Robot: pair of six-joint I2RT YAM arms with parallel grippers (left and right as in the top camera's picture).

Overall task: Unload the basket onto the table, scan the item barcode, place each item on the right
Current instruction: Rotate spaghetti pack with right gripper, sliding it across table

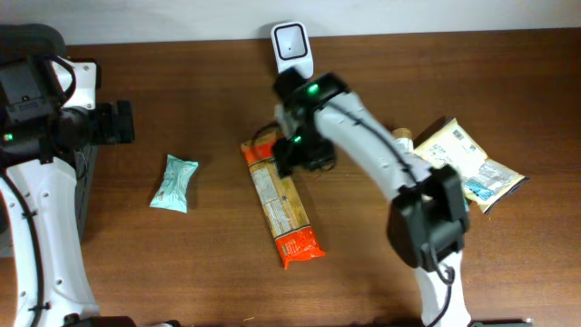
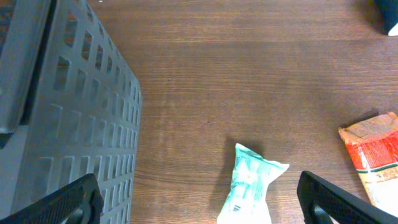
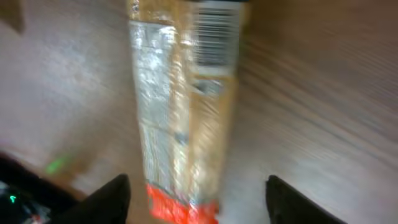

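My right gripper [image 3: 198, 182] hangs with its jaws apart over the long orange and tan packet [image 3: 180, 118], which lies flat on the wooden table [image 1: 182, 100]. My two fingers [image 3: 115, 199] stand on either side of its red end without pinching it, and there is a clear gap on one side. My wrist view is blurred, but I can make out the barcode [image 3: 214, 34] on the upper face at the packet's far end. From overhead, the packet runs down the middle of the table, and its top end sits under my wrist, just below the white scanner [image 1: 290, 44] at the back edge. My left gripper [image 2: 199, 180] is spread wide and holds nothing. It hovers near the dark slotted basket [image 2: 62, 112], with a small teal packet [image 2: 249, 186] on the table beneath it. Some yellow packets [image 1: 467, 159] lie off to my right, well apart from the long one.
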